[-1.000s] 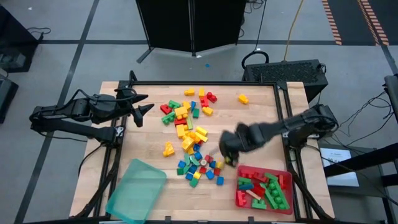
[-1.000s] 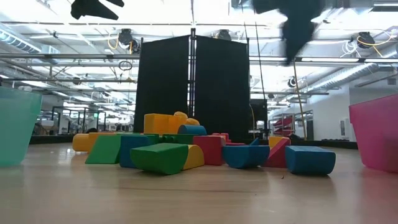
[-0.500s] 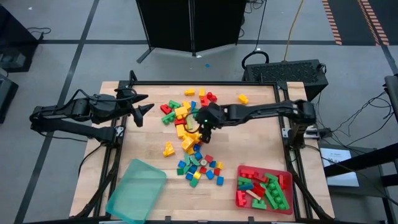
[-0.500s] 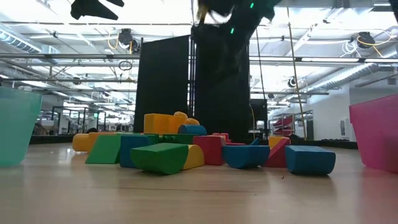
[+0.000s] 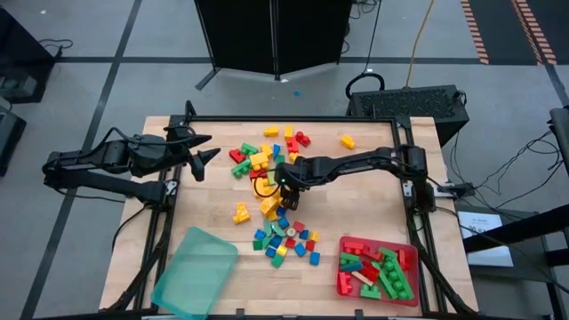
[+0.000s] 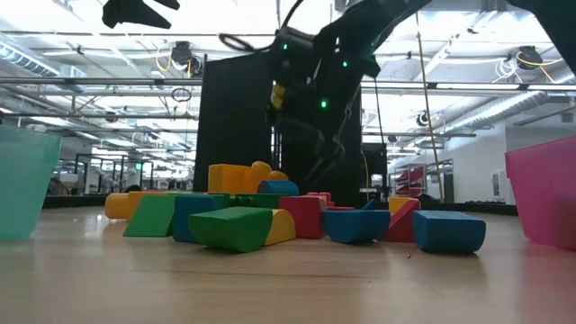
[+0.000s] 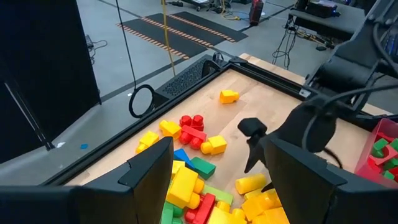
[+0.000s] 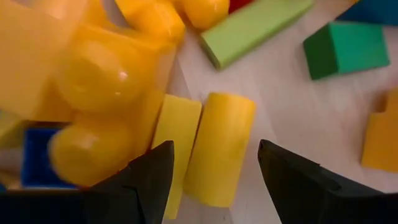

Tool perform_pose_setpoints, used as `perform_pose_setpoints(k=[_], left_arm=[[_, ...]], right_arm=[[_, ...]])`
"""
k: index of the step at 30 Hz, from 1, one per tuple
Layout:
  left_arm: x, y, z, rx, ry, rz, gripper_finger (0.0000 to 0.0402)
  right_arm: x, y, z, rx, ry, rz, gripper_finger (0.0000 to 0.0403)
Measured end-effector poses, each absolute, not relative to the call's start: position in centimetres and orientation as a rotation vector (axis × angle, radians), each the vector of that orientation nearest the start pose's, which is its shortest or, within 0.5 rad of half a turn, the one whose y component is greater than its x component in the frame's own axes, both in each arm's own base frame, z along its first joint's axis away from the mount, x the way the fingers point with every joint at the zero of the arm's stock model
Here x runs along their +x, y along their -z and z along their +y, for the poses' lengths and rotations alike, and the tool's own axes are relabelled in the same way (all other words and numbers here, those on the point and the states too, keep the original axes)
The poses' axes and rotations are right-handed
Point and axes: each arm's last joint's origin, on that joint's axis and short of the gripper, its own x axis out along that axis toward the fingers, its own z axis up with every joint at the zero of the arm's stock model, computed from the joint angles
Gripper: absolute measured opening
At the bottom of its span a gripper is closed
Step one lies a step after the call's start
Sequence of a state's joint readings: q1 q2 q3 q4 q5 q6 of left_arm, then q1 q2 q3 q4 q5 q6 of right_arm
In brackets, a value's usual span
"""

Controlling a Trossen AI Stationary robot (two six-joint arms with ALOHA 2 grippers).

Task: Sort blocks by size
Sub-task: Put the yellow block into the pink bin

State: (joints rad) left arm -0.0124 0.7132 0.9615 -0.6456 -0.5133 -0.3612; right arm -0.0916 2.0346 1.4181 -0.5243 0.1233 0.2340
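The left gripper waited at the surface's left edge, fingers spread. The blocks, some studded plastic, some smooth, lay heaped mid-surface. Over them hung the nearer right gripper, fingers parted and empty, straddling a rounded yellow block, its long axis running straight ahead between them.

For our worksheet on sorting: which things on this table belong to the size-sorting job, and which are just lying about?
Part of the job:
- heap of red, yellow, green and blue blocks, larger studded plastic ones and small smooth ones
- red plastic tray, holding sorted blocks
- empty translucent teal plastic tray
- open right hand, over the heap

Just lying about:
- open left hand, off to the side
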Motion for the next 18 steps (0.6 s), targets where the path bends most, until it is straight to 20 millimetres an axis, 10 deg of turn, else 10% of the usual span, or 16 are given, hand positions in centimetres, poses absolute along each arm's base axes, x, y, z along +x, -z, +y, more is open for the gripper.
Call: perform_pose_setpoints(k=[8,18], left_arm=[[12.9,-35.9,1.3,-0.245,-0.557,0.293,0.0255],[12.9,-35.9,1.3,-0.244,-0.557,0.294,0.0255]], right_arm=[[41.6,-14.5,-5.5,0.261,0.36,1.1,0.0211],[41.5,-14.2,-6.4,0.349,0.326,1.112,0.009]])
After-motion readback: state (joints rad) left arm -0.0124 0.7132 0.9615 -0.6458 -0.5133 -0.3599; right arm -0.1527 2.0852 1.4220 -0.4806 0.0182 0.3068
